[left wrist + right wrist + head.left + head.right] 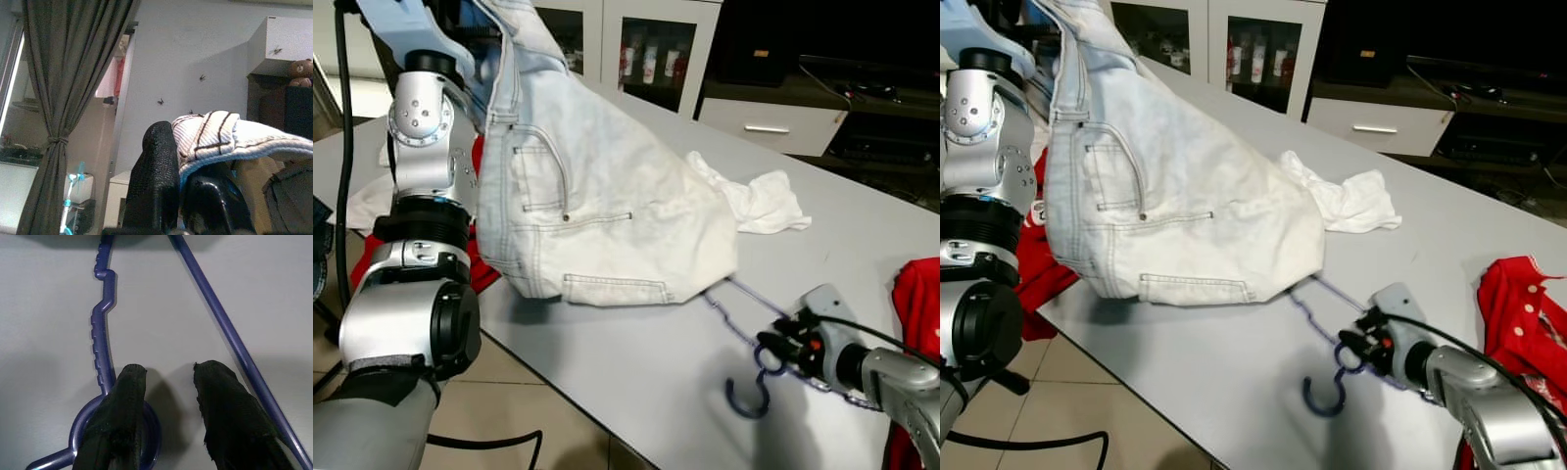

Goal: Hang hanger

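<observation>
The blue plastic hanger (744, 338) lay flat on the grey table (636, 392), hook end toward the robot, its long body running away under the pale denim jeans (587, 215). The right gripper (168, 382) sat right at the neck, fingers parted, one finger (120, 406) over the ring at the hook's base, the other finger just inside the straight bar; nothing clamped yet. It was clearly the nearer arm. The left gripper (190, 176) was up high, pinched on the jeans' waistband. A close and lift looked next.
</observation>
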